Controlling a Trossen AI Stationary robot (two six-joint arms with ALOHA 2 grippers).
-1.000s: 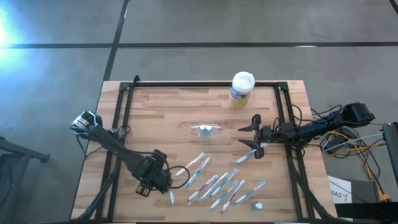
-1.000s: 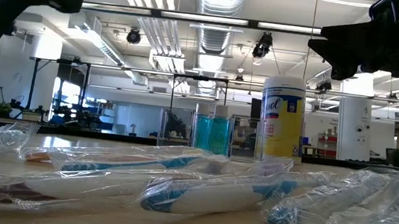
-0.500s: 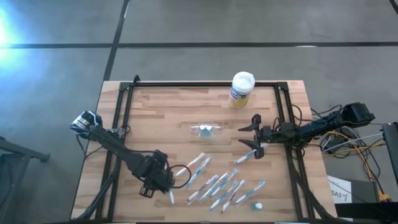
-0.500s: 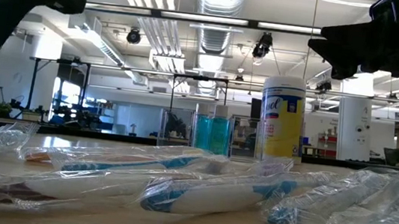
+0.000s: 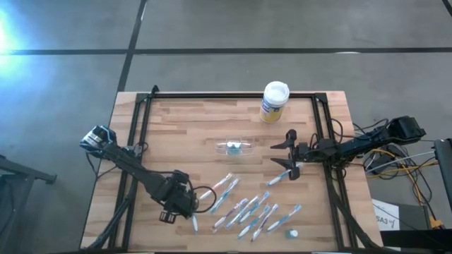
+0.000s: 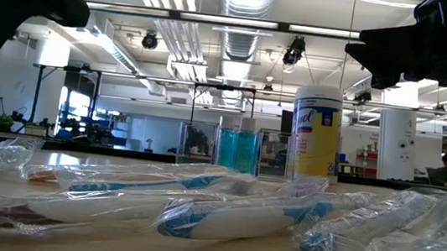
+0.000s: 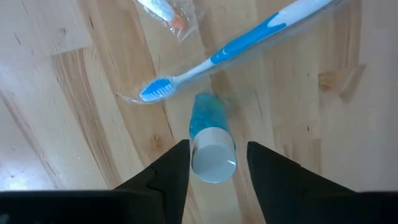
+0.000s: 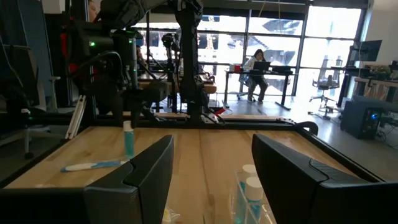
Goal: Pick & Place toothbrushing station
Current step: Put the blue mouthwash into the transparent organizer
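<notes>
The small clear holder (image 5: 236, 147) lies at the table's middle with white-capped teal bottles in it; it also shows in the right wrist view (image 8: 249, 186). Several wrapped white-blue-pink toothbrushes (image 5: 247, 208) lie spread on the near half of the table. A small blue bottle with a white cap (image 7: 211, 149) stands upright near the front left (image 5: 194, 224). My left gripper (image 7: 217, 163) is open above the bottle, one finger on either side of the cap, with a gap showing. My right gripper (image 5: 287, 154) is open and empty, right of the holder.
A white-lidded canister with a yellow-blue label (image 5: 274, 101) stands at the far edge. One blue-white toothbrush (image 7: 236, 43) lies just right of the bottle. A small teal-capped piece (image 5: 292, 232) lies near the front right. Black frame rails (image 5: 141, 134) run along the table's sides.
My left gripper has shifted a little toward the table's right edge and sunk slightly over the blue bottle. The bottle, the holder and the toothbrushes lie as before.
</notes>
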